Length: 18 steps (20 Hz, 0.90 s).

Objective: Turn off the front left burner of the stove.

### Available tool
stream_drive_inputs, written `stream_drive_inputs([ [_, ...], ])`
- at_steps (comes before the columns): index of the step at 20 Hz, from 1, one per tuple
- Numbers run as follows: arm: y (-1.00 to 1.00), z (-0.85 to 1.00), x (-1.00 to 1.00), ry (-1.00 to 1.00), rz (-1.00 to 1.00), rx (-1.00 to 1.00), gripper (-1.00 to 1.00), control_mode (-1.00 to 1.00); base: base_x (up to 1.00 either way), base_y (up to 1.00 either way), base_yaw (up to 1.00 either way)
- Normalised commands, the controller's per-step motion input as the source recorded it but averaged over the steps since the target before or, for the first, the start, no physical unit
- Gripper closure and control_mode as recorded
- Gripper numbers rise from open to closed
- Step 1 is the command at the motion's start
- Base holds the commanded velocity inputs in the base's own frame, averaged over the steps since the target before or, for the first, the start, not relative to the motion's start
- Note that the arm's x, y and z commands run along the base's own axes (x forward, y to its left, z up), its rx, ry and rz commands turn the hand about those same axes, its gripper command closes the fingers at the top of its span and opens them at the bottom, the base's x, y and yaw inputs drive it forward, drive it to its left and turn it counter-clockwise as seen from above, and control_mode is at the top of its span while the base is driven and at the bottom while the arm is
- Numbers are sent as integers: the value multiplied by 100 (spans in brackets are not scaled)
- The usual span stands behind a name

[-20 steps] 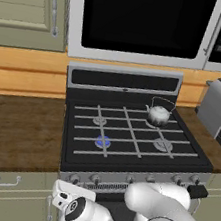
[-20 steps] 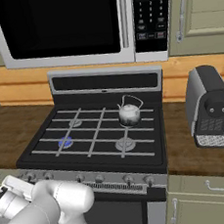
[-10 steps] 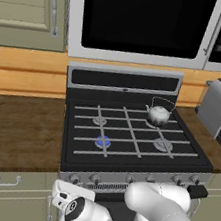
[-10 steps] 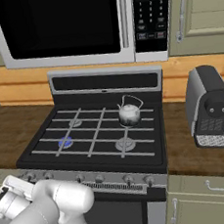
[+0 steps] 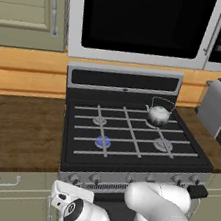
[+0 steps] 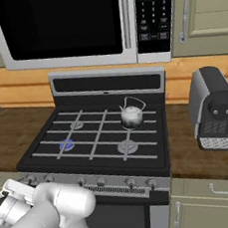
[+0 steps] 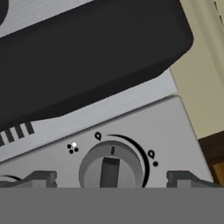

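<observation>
The black-topped stove (image 5: 130, 163) stands in the middle of the counter. Its front left burner (image 5: 102, 141) (image 6: 66, 144) glows blue under the grate bars. My arm is folded low in front of the range, with the hand at the left end of the knob row (image 5: 74, 178). In the hand view, a round silver knob (image 7: 111, 165) with a dark bar handle sits close in. My gripper (image 7: 111, 178) is open, with one fingertip (image 7: 41, 177) on each side of the knob and a gap to both.
A silver kettle (image 5: 158, 115) (image 6: 131, 115) sits on the back right burner. A grey coffee machine (image 6: 213, 107) stands on the counter to the right. The microwave (image 5: 142, 21) hangs above. The dark oven door handle (image 7: 87, 57) runs just past the knob panel.
</observation>
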Motion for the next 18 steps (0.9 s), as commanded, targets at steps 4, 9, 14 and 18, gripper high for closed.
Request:
stream_drive_inputs([
  [4,0,0,0,0,0,0,100,-100,0,0,0],
  [9,0,2,0,0,-2,3,100,-100,0,0,0],
  [14,-1,16,0,0,-9,25,100,-100,0,0,0],
  [18,-10,22,0,0,-15,51,100,-100,0,0,0],
])
